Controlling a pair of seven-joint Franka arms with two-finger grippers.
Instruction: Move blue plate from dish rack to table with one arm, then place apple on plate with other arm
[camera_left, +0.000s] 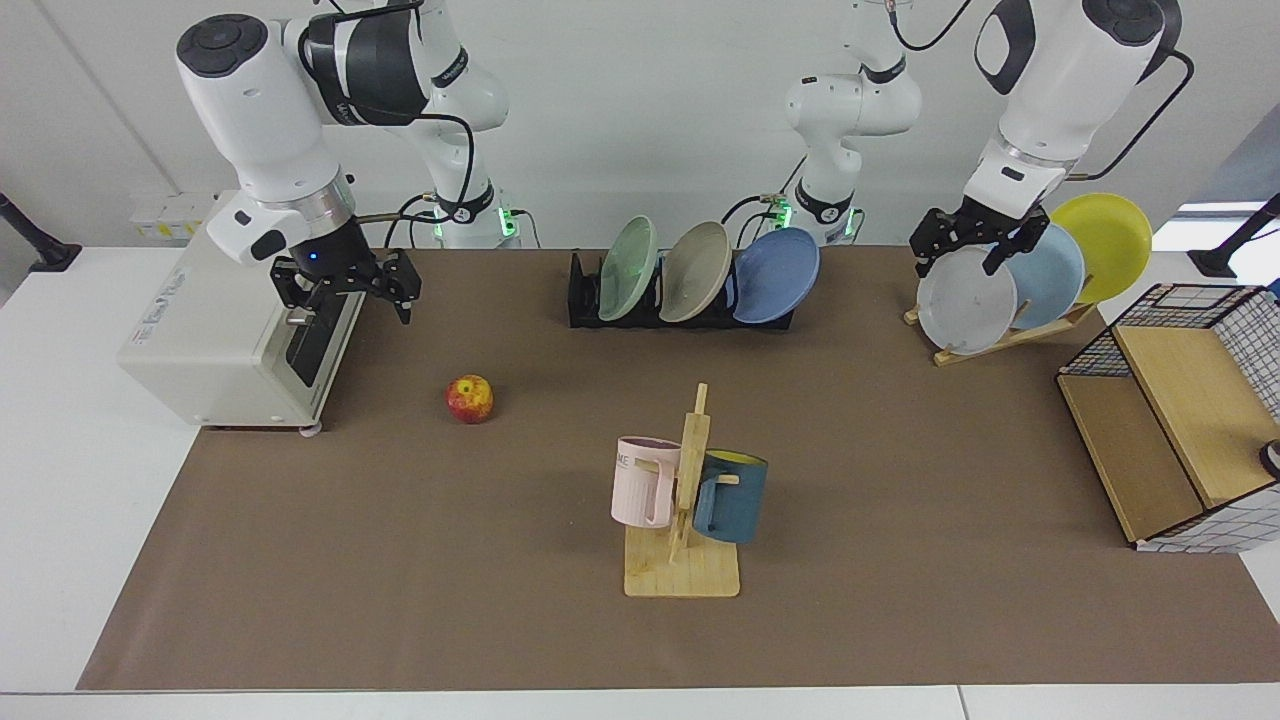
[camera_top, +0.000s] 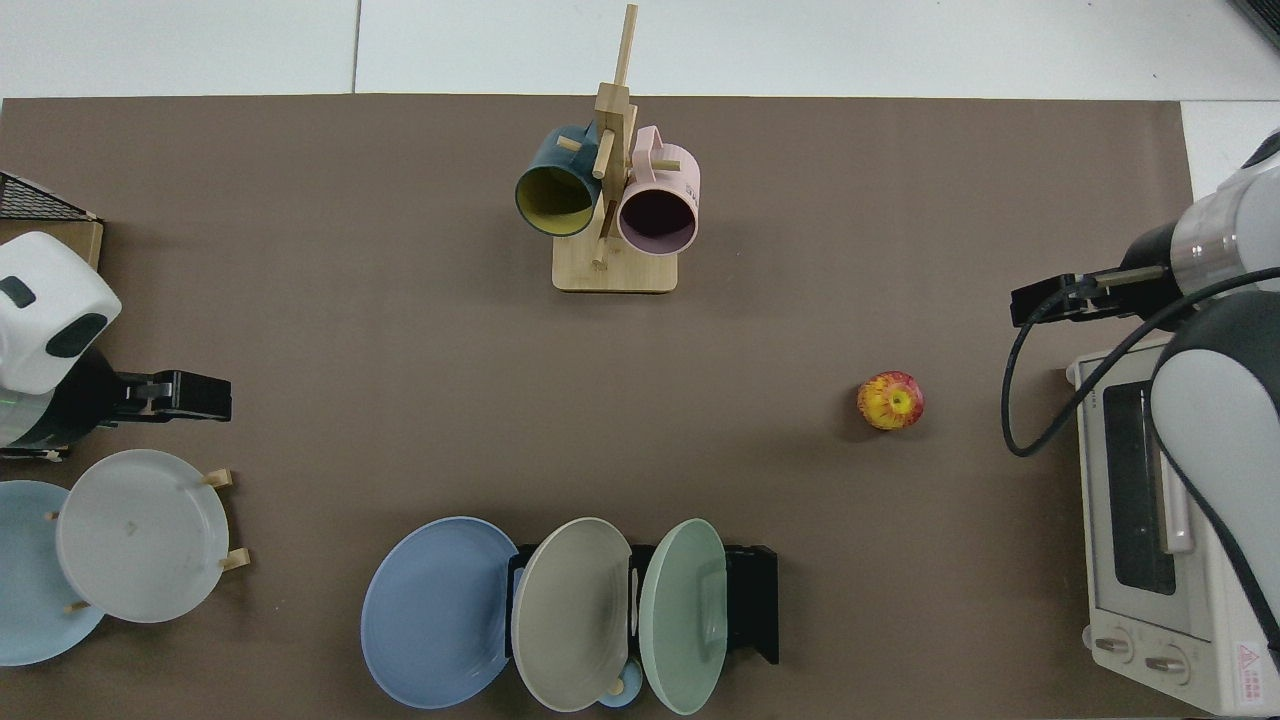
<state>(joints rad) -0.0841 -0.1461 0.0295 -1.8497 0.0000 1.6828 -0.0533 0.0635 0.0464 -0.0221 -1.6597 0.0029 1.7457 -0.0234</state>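
Left pincer (camera_left: 968, 248) hangs in the air with its fingers spread open and nothing between them. It is just in front of the grey plate (camera_left: 966, 300) on the wooden stand (camera_left: 1010, 335). In the facing view the blue plate (camera_left: 777, 274) is well apart from this pincer, at about 9 o'clock from it. The blue plate leans in the end slot of the black dish rack (camera_left: 640, 305), next to a tan plate (camera_left: 695, 271) and a green plate (camera_left: 628, 268).

Right pincer (camera_left: 348, 287) is open too and holds nothing. It hangs in front of the white oven (camera_left: 235, 340). In the facing view the apple (camera_left: 469, 398) sits on the brown mat of the surface (camera_left: 400, 560), near this pincer but not touching it, at about 4 o'clock from it.

From the top view, the apple (camera_top: 890, 400) lies at about 8 o'clock from the right pincer (camera_top: 1035, 303). The blue plate (camera_top: 435, 610) is well apart from the left pincer (camera_top: 205, 396), at about 4 o'clock from it.

A mug tree (camera_left: 685, 530) with a pink mug (camera_left: 643, 481) and a dark blue mug (camera_left: 730, 496) stands in the middle of the mat, well away from both pincers.
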